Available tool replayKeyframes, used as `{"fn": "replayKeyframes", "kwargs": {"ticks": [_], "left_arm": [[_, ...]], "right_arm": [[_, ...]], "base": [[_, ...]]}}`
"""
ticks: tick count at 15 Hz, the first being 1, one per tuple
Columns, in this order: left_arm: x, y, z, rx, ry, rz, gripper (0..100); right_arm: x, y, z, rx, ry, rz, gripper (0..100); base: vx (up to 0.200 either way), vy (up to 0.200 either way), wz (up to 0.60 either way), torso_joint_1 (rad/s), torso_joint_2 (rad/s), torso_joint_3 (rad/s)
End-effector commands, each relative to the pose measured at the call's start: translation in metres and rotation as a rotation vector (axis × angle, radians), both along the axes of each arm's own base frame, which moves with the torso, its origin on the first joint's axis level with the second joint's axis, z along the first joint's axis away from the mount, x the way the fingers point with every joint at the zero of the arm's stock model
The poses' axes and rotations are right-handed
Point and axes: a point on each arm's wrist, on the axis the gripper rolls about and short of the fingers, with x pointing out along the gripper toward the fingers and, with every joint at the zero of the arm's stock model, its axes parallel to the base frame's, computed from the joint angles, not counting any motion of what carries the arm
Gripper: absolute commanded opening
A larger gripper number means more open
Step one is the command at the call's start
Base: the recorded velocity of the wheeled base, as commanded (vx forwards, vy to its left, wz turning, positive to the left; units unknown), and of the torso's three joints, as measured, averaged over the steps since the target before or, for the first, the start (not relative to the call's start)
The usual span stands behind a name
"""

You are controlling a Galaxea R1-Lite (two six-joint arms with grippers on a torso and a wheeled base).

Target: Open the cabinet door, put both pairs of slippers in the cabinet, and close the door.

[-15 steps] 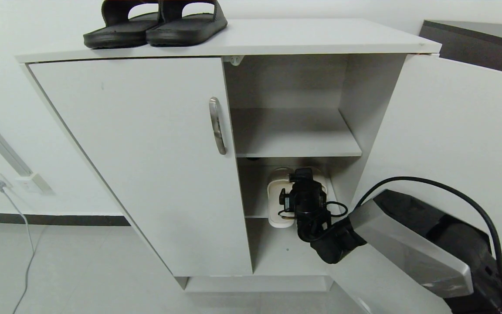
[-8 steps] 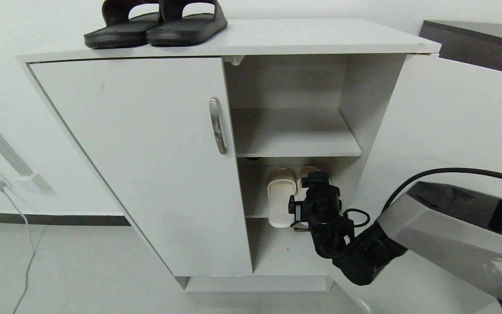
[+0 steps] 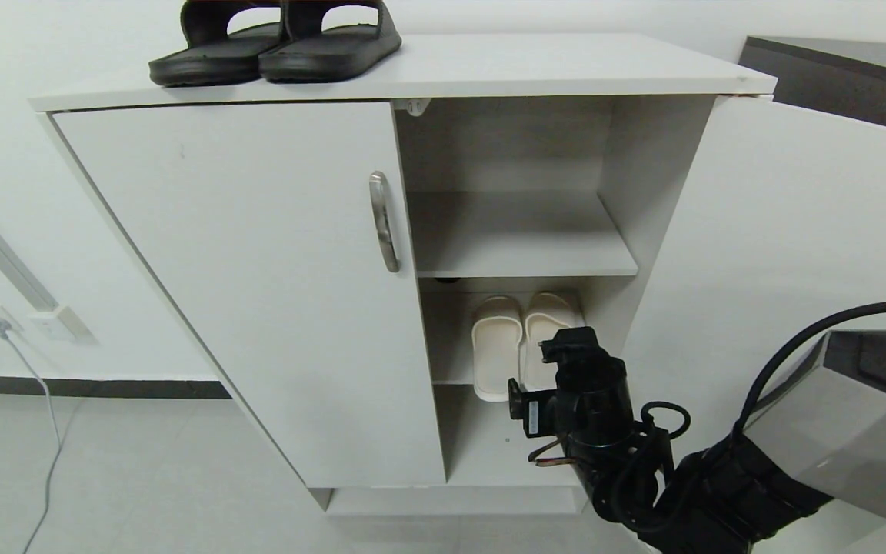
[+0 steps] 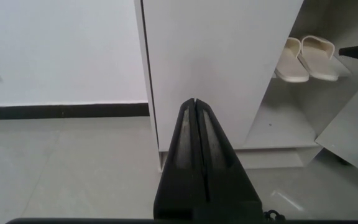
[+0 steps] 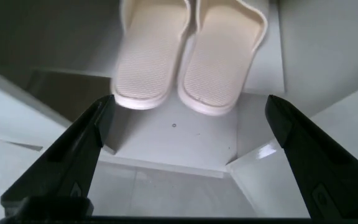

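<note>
Bright, even indoor light — soft shadows, wide-angle bending at edges.

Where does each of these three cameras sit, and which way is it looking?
Head view: on the head, looking forward and down at the cabinet; the right arm shows.
Left wrist view: on the left wrist, facing the cabinet's closed door past the shut left gripper.
Right wrist view: on the right wrist, facing the cream slippers through the open right gripper.
Shared: all three show those slippers.

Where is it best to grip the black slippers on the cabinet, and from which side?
Probably pinch the touching inner edges of the black slippers near their front ends, coming from the front: they lie side by side at the front edge of the cabinet top.
</note>
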Motion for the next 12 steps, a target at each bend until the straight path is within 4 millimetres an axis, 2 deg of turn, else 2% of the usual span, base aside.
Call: {"fn": "replayKeyframes", "kwargs": {"ticks": [1,4,12], "left_arm": [[0.0,0.0,0.0,-0.001,0.0,0.002,0],[0.0,0.0,0.0,-0.013,0.0,0.007,0],[0.0,0.0,0.0,-0.01,0.002,-0.001,0]], "right_arm": [[-0.007,0.002,0.004,0.004,-0.003,0.019,100],[-0.014,0.004,0.007,0.006,-0.005,0.037,100],[-0.02,0.004,0.008,0.002,-0.005,0.048,100]], "base": [[-0.2,0.0,0.0,0.002,0.01,0.002],[-0.2,0.0,0.0,0.004,0.0,0.001],[0.0,0.0,0.0,0.0,0.0,0.0]]}}
